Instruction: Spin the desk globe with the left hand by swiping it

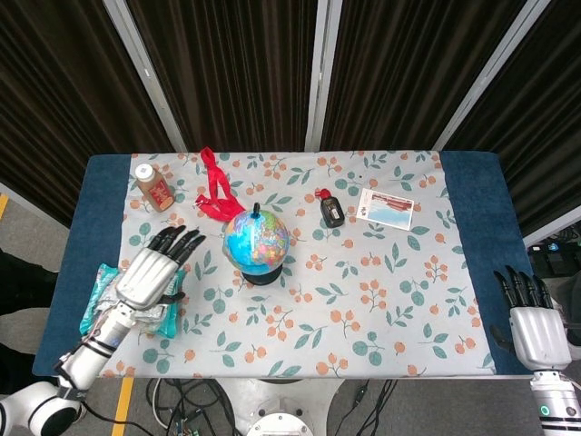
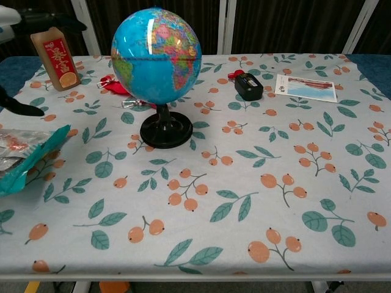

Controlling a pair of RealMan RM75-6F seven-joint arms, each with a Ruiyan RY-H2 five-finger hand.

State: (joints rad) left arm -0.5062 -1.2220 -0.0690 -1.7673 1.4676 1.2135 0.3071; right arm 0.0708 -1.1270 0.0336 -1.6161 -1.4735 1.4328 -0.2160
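Observation:
The desk globe (image 1: 257, 240) stands upright on its black base (image 2: 165, 132) near the middle of the floral cloth; in the chest view the globe (image 2: 156, 56) shows coloured land on its upper right face. My left hand (image 1: 152, 269) hovers to the left of the globe, fingers spread, clear of it and holding nothing. Only dark fingertips (image 2: 21, 110) of it show at the chest view's left edge. My right hand (image 1: 534, 320) hangs open off the table's right front corner.
A teal snack packet (image 1: 102, 300) lies under my left hand. A brown bottle (image 1: 152, 186) stands at the back left, a red lanyard (image 1: 213, 195) behind the globe, a small black device (image 1: 331, 210) and a postcard (image 1: 384, 208) to the right.

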